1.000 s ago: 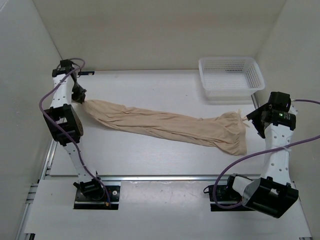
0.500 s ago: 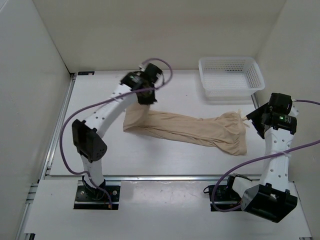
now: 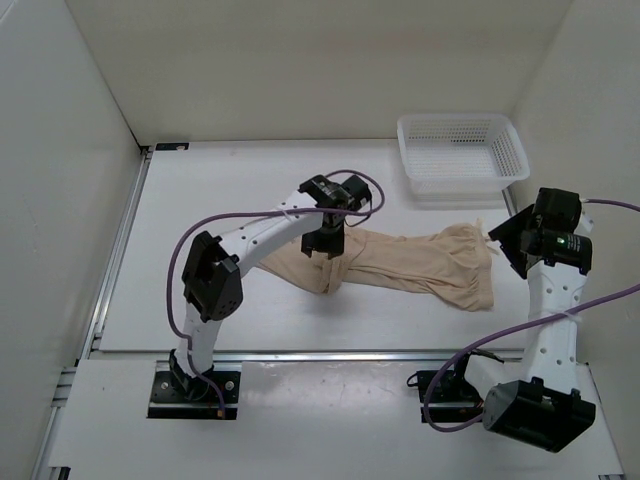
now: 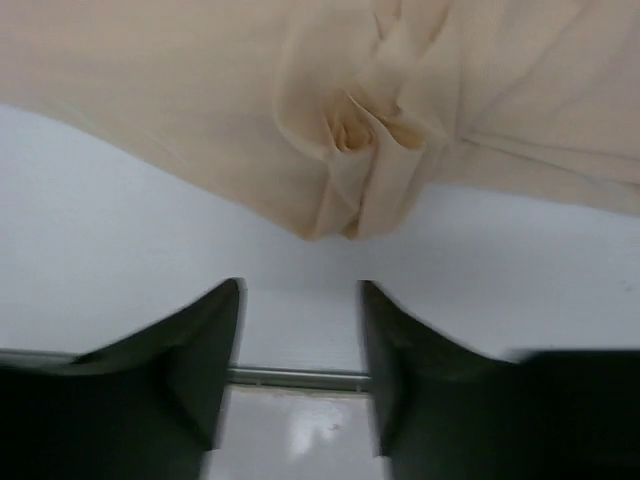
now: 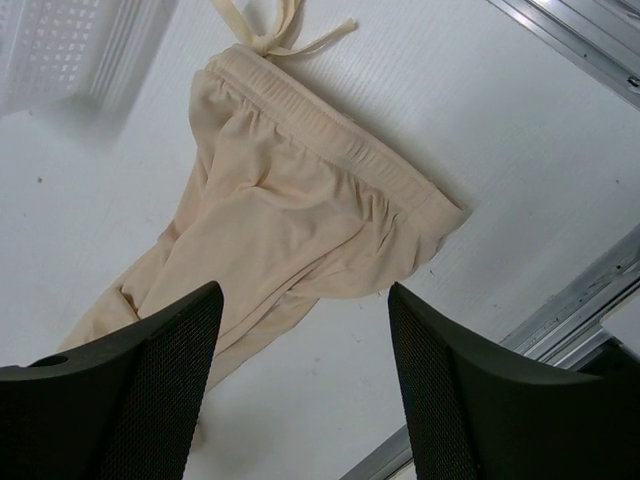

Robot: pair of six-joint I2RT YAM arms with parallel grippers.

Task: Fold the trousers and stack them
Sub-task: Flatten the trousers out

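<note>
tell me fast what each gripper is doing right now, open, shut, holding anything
Left gripper: open, empty, near a bunched fold of the light beige-tan thin fabric trousers.
Right gripper: open, empty, over the trousers' waist end.

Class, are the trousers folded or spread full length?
Partly folded: the trousers have their leg end doubled back and bunched by the open left gripper; waistband end flat.

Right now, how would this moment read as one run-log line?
trousers: spread out, leg ends bunched | left pincer: open, empty, at bunch | right pincer: open, empty, near waistband | fold: unfinished
</note>
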